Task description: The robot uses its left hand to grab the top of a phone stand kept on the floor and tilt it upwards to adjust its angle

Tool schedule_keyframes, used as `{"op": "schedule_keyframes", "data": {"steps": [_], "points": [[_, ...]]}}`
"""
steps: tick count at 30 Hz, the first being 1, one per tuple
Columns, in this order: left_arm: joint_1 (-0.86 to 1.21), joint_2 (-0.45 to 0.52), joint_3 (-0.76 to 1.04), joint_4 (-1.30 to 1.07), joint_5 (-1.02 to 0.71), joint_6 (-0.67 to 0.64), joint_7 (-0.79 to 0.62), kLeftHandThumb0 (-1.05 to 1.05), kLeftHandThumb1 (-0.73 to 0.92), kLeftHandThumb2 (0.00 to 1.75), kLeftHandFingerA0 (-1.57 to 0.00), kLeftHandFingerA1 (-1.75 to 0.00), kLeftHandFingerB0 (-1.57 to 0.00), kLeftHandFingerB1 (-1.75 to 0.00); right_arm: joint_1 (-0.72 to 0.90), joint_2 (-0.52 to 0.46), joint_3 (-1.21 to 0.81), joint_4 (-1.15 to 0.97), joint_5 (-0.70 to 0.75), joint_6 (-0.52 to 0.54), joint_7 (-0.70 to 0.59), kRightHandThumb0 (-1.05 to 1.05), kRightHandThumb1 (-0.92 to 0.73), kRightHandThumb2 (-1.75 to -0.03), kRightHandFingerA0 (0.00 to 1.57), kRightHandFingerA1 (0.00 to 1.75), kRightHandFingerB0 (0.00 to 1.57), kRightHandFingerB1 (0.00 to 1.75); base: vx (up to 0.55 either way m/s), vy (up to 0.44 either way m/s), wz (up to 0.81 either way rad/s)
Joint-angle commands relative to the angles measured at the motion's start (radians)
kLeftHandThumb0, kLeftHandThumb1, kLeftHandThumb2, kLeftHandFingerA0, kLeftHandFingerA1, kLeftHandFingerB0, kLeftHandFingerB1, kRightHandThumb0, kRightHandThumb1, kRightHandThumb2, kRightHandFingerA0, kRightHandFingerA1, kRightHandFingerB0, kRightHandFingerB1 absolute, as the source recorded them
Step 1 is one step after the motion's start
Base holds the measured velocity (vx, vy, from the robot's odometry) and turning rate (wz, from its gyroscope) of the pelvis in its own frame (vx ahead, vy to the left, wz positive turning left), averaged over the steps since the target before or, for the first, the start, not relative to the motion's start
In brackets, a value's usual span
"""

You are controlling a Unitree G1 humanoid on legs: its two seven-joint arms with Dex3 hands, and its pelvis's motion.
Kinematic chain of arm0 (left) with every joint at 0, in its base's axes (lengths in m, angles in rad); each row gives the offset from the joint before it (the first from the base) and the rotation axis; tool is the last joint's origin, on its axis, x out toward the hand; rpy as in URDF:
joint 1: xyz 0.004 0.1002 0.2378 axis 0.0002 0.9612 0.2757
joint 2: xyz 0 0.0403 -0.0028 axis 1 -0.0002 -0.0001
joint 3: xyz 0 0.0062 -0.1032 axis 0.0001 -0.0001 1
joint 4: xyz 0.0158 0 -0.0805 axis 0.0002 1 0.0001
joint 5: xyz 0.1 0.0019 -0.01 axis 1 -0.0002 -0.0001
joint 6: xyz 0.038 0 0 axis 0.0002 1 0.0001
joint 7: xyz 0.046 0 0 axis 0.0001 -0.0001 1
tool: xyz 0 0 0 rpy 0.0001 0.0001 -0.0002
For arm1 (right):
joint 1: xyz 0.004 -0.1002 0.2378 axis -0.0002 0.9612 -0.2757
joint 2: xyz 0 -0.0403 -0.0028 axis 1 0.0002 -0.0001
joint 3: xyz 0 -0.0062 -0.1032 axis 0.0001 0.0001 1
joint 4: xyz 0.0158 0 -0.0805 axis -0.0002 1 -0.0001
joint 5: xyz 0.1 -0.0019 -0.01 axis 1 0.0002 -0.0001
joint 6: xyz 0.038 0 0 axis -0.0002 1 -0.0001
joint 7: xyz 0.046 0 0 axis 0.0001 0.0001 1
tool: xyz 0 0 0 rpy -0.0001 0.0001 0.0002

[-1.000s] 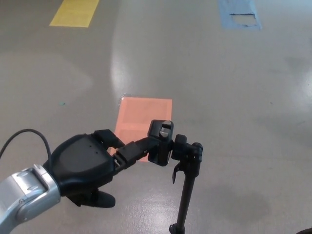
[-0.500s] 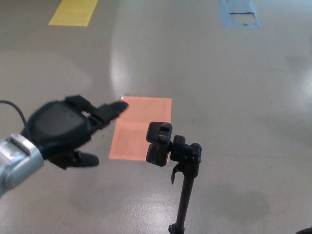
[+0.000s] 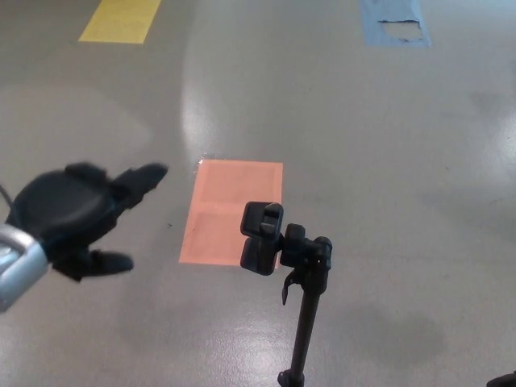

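Note:
A black phone stand [image 3: 303, 314] rises from the grey floor at the lower centre of the head view. Its clamp head [image 3: 262, 238] sits at the top of the pole, beside a black joint knob [image 3: 310, 251]. My left hand [image 3: 68, 214] hovers at the far left, well apart from the clamp, open with its fingers spread and pointing right. It holds nothing. My right hand does not show.
A salmon-coloured rectangle [image 3: 230, 210] is marked on the floor behind the stand. A yellow patch [image 3: 121, 19] lies at the top left and a blue patch [image 3: 395, 22] at the top right. A dark object [image 3: 504, 380] peeks in at the bottom right corner.
My left hand moved away from the clamp head and drew back to the left, fingers still apart. The stand stays upright in the same place.

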Motion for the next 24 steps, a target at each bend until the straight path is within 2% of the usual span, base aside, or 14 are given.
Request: {"op": "schedule_keyframes", "data": {"steps": [1,2,4,5,6,9,10,11,12,19,20,21,23,24], "points": [[0.084,-0.06,0.026,0.198,-0.094,0.082,0.02,-0.78,0.7,1.02,-0.29,-0.51,0.0,-0.22,0.022,-0.009,0.011,0.007,-0.007,-0.005,0.004,-0.57,-0.76,-0.63,0.37,0.46,0.31,0.36,0.0,0.0,0.0],[0.1,-0.084,0.043,0.281,-0.119,0.096,0.038,-0.77,0.9,0.68,-0.28,-0.35,-0.04,-0.19,0.026,-0.007,0.01,0.007,-0.003,-0.004,0.007,-0.57,-0.76,-0.62,0.36,0.47,0.3,0.37,0.0,0.0,0.0],[0.109,-0.103,0.057,0.349,-0.138,0.105,0.051,-0.77,0.9,0.68,-0.28,-0.35,-0.04,-0.19,0.029,-0.005,0.008,0.008,0.001,-0.003,0.009,-0.57,-0.76,-0.62,0.36,0.47,0.3,0.37,0.0,0.0,0.0],[0.112,-0.114,0.067,0.387,-0.151,0.11,0.059,-0.81,0.75,1.08,-0.2,-0.48,-0.01,-0.21,0.031,-0.004,0.007,0.007,0.003,-0.005,0.009,-0.58,-0.76,-0.62,0.36,0.48,0.3,0.37,0.0,0.0,0.0],[0.124,-0.133,0.093,0.446,-0.179,0.114,0.069,-0.77,0.92,0.69,-0.24,-0.34,-0.04,-0.19,0.032,-0.003,0.007,0.006,0.004,-0.004,0.007,-0.58,-0.76,-0.62,0.35,0.47,0.29,0.36,0.0,0.0,0.0],[0.143,-0.156,0.127,0.51,-0.215,0.116,0.077,-0.77,0.91,0.69,-0.24,-0.33,-0.03,-0.18,0.036,-0.003,0.006,0.007,0.006,-0.002,0.004,-0.6,-0.73,-0.62,0.33,0.46,0.29,0.36,0.0,0.0,0.0],[0.154,-0.16,0.134,0.53,-0.218,0.112,0.09,-0.78,0.75,1.06,-0.2,-0.48,-0.01,-0.24,0.037,-0.003,0.008,0.008,0.004,-0.002,0.002,-0.58,-0.73,-0.62,0.34,0.46,0.29,0.36,0.0,0.0,0.0],[0.166,-0.165,0.142,0.556,-0.22,0.105,0.108,-0.78,0.75,1.06,-0.2,-0.48,-0.01,-0.24,0.038,-0.003,0.01,0.009,0.001,-0.002,-0.001,-0.58,-0.73,-0.62,0.34,0.46,0.29,0.36,0.0,0.0,0.0],[0.173,-0.167,0.147,0.568,-0.223,0.104,0.114,-0.73,0.9,0.68,-0.28,-0.34,-0.05,-0.2,0.038,0.0,0.012,0.01,-0.001,-0.002,-0.002,-0.57,-0.76,-0.63,0.35,0.47,0.3,0.37,0.0,0.0,0.0],[0.188,-0.176,0.23,0.654,-0.305,0.101,0.051,-0.72,0.87,0.68,-0.25,-0.33,-0.05,-0.19,0.04,0.007,0.009,0.015,0.003,0.006,-0.01,-0.57,-0.76,-0.62,0.34,0.46,0.29,0.36,0.0,0.0,0.0],[0.192,-0.175,0.238,0.662,-0.312,0.101,0.05,-0.72,0.86,0.68,-0.38,-0.38,-0.05,-0.2,0.039,0.009,0.011,0.016,0.001,0.009,-0.015,-0.58,-0.75,-0.62,0.35,0.45,0.3,0.36,0.0,0.0,0.0],[0.197,-0.172,0.246,0.674,-0.318,0.105,0.048,-0.75,0.71,1.03,-0.31,-0.52,-0.03,-0.24,0.037,0.011,0.015,0.016,-0.004,0.014,-0.022,-0.58,-0.76,-0.63,0.35,0.45,0.29,0.35,0.0,0.0,0.0],[0.198,-0.17,0.253,0.682,-0.323,0.106,0.041,-0.75,0.71,1.03,-0.31,-0.52,-0.03,-0.24,0.035,0.012,0.02,0.016,-0.008,0.015,-0.025,-0.58,-0.76,-0.63,0.35,0.45,0.29,0.35,0.0,0.0,0.0],[0.202,-0.169,0.261,0.69,-0.332,0.112,0.026,-0.74,0.86,0.67,-0.3,-0.33,-0.06,-0.2,0.037,0.014,0.015,0.015,-0.003,0.017,-0.028,-0.57,-0.75,-0.61,0.32,0.44,0.26,0.33,0.0,0.0,0.0]]}}
